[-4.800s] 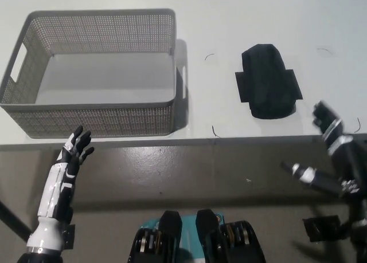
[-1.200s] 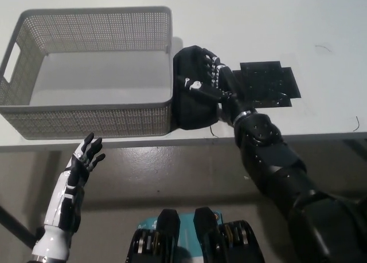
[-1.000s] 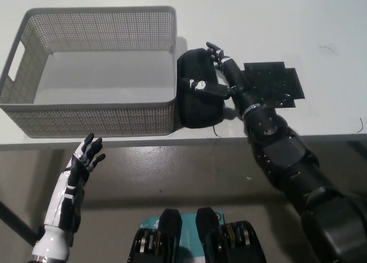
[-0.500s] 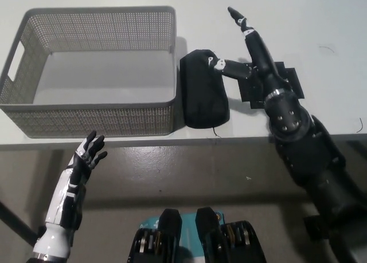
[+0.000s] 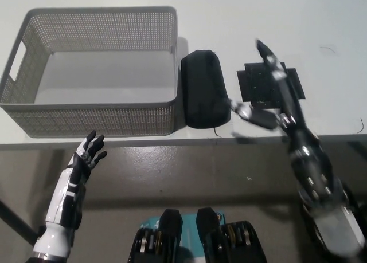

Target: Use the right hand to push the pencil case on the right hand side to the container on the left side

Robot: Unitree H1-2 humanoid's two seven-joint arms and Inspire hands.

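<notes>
The black pencil case [image 5: 205, 89] lies on the white table [image 5: 321, 22], its long axis running away from the robot. Its left flank sits just beside the right wall of the grey mesh container [image 5: 92, 68]; whether the two actually touch cannot be told, as a thin strip of shadow lies between them. Its near end reaches close to the table's front edge, about level with the container's front wall.

To the right of the pencil case, a flat black mat [image 5: 269, 85] with stepped corners lies on the table, a narrow band of white surface between them. The right hand [image 5: 274, 97] hangs over this mat, clear of the pencil case, its fingers spread apart and holding nothing; one finger points away from the robot across the mat, and another juts left toward the case's near right corner without reaching it. The black forearm runs down to the lower right, crossing the table's front edge.

The container stands at the table's left, open-topped, with a handle slot in its left wall. Behind the pencil case and to the right of the mat the tabletop is bare white, marked only by a few thin dark hair-like threads, one near the far right and one at the front edge below the case.

Below the table's edge lies a grey-brown floor. The white left hand [image 5: 87, 155] is held in the air at the lower left, in front of the container, fingers loosely spread and grasping nothing.
</notes>
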